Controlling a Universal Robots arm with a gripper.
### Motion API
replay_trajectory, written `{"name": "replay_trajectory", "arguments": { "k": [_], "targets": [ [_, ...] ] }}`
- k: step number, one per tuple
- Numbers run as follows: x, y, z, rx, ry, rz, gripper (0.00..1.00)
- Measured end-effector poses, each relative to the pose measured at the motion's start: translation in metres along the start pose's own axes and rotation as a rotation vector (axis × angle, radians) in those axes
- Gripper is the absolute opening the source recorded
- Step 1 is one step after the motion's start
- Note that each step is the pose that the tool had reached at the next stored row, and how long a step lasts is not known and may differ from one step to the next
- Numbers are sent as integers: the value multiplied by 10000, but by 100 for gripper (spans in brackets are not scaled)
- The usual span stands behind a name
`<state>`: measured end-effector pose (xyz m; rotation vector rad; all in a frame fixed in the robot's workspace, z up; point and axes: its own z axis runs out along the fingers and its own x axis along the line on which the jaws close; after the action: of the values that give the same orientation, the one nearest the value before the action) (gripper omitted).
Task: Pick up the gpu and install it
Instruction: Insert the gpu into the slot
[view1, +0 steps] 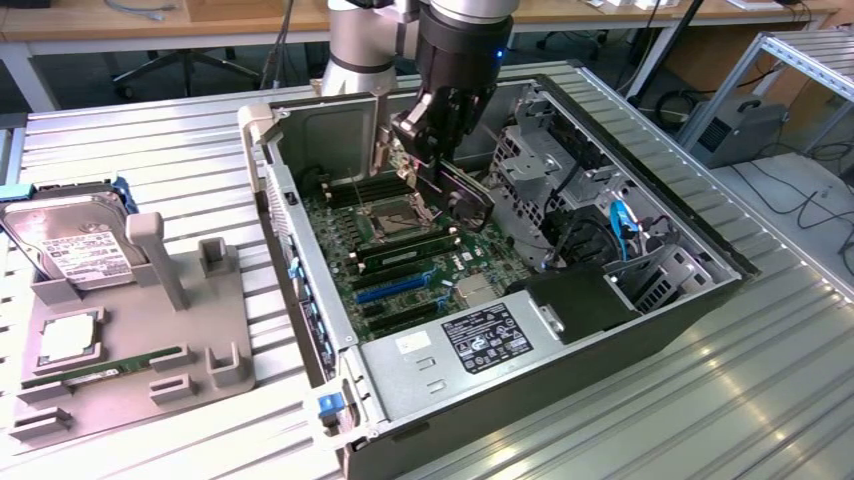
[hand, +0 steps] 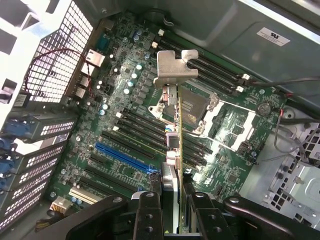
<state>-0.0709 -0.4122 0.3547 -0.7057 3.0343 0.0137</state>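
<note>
My gripper (view1: 430, 150) hangs inside the open computer case (view1: 694, 300), shut on the gpu (view1: 465, 200). The gpu is a thin black card held on edge, clear above the green motherboard (view1: 400, 265). In the wrist view the gpu (hand: 178, 125) appears edge-on between my two black fingers (hand: 149, 212), with its silver bracket (hand: 175, 69) at the far end. My gripper (hand: 174, 202) holds the card over the CPU socket (hand: 197, 112) area. The blue expansion slot (hand: 125, 157) and the black slots beside it lie off to one side of the card.
A grey fixture (view1: 134, 370) at the exterior view's left holds a silver hard drive (view1: 74, 245) and a green memory stick (view1: 114, 368). Inside the case, a drive cage (view1: 534, 160), cables and a power supply (view1: 467, 345) crowd the space around the motherboard.
</note>
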Motion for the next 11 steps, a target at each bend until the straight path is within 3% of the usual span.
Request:
{"name": "replay_trajectory", "arguments": {
  "k": [11],
  "targets": [
    [0,0,2,-5,0,-171,27]
  ]
}}
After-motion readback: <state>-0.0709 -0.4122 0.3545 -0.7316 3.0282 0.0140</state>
